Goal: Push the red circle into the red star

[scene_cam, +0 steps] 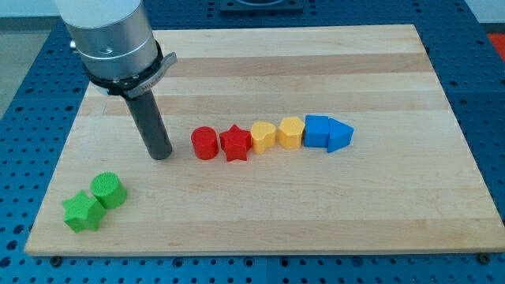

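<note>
The red circle stands on the wooden board, left of centre. The red star sits right beside it on the view's right, touching or nearly touching. My tip rests on the board to the view's left of the red circle, a short gap away and at about the same height in the view. The dark rod rises from the tip up and to the left into the silver arm body.
A yellow block, a second yellow block, a blue block and a blue triangle continue the row to the right of the star. A green circle and green star lie at the bottom left.
</note>
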